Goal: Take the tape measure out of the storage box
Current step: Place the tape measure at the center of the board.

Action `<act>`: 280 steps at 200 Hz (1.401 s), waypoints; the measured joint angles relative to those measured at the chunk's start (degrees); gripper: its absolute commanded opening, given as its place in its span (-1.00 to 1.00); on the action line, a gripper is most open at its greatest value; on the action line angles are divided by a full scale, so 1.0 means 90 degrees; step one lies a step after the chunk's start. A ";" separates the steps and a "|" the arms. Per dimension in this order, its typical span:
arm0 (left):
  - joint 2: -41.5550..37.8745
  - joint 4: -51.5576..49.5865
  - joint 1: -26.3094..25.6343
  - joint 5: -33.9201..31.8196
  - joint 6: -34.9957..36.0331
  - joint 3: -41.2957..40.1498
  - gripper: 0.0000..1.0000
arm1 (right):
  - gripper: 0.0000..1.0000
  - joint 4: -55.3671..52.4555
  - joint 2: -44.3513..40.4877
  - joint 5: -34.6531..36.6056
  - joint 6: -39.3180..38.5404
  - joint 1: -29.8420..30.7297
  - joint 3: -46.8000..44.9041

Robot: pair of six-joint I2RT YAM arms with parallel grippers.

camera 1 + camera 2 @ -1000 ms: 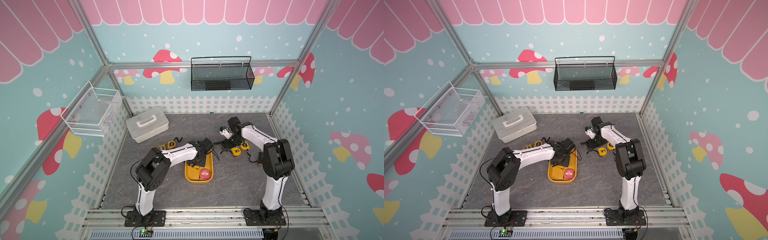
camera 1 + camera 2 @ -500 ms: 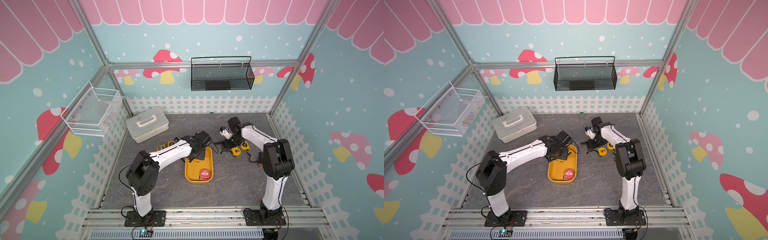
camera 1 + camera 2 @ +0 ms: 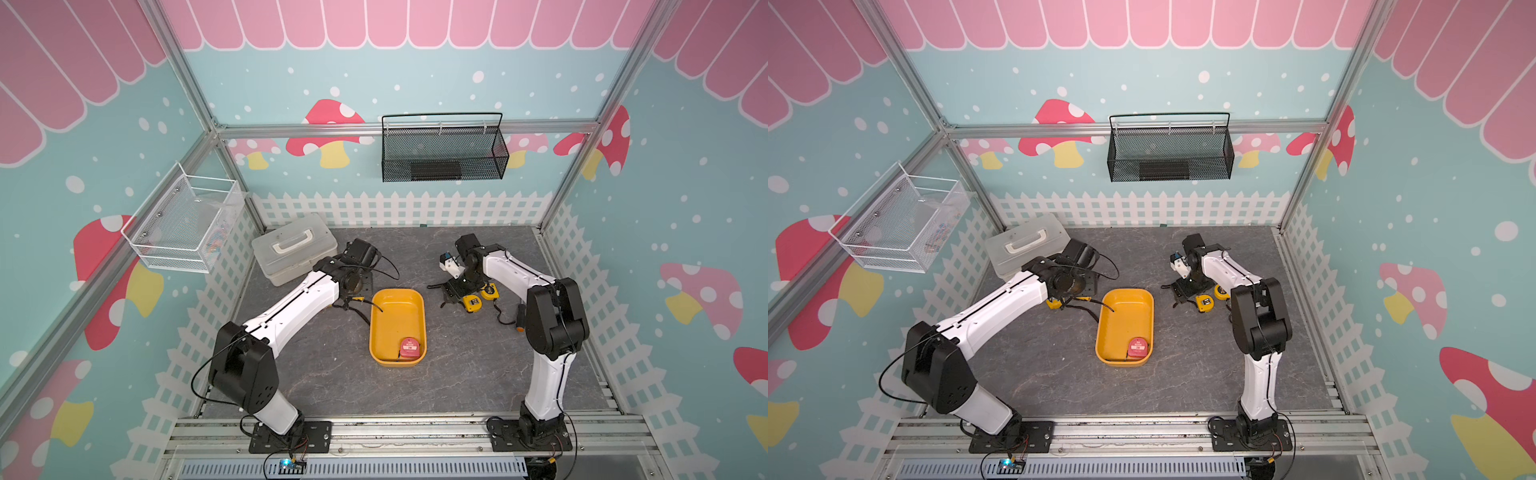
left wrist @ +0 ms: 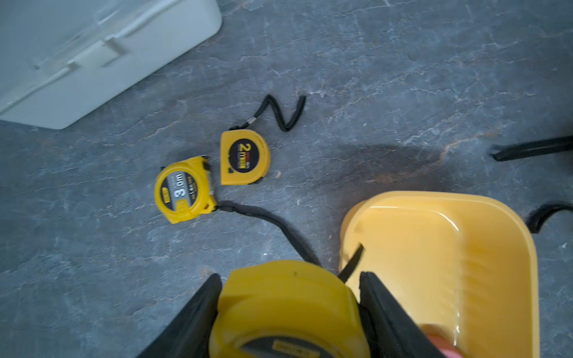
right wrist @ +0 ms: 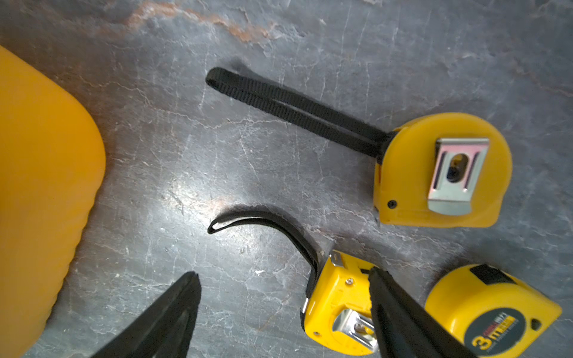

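The storage box (image 3: 399, 320) (image 3: 1125, 320) is a yellow tray at mid-table with a red tape measure (image 3: 409, 348) (image 3: 1138, 347) in its near corner. My left gripper (image 3: 353, 291) (image 4: 290, 276) hangs just left of the tray's far end, shut on a yellow tape measure (image 4: 285, 310). Its black strap (image 3: 374, 307) trails over the rim into the tray (image 4: 434, 263). My right gripper (image 3: 451, 293) (image 5: 283, 276) stands open, low over the table right of the tray. A yellow tape measure (image 5: 338, 303) lies against one of its fingers.
Two yellow tape measures (image 4: 184, 189) (image 4: 245, 161) lie left of the tray, near a white-grey lidded case (image 3: 293, 249). Others (image 5: 440, 170) (image 5: 493, 313) lie by the right gripper. A black mesh basket (image 3: 442, 149) hangs on the back wall, a white wire basket (image 3: 183, 224) on the left wall.
My left arm has swung from over the tray to its far left side, carrying the yellow tape measure out past the rim. The right arm has not moved.
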 measured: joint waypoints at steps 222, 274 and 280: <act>0.0641 0.0607 0.1231 0.0029 0.0063 -0.2016 0.27 | 0.72 -0.0002 0.0000 -0.0066 0.0002 0.0000 0.0000; 0.0976 0.0826 0.1333 0.0083 0.0141 -0.1979 0.27 | 0.72 -0.0005 0.0000 -0.0063 0.0002 0.0000 0.0000; 0.0991 0.0852 0.1355 0.0104 0.0143 -0.1967 0.27 | 0.72 -0.0002 0.0000 -0.0063 0.0002 0.0000 0.0000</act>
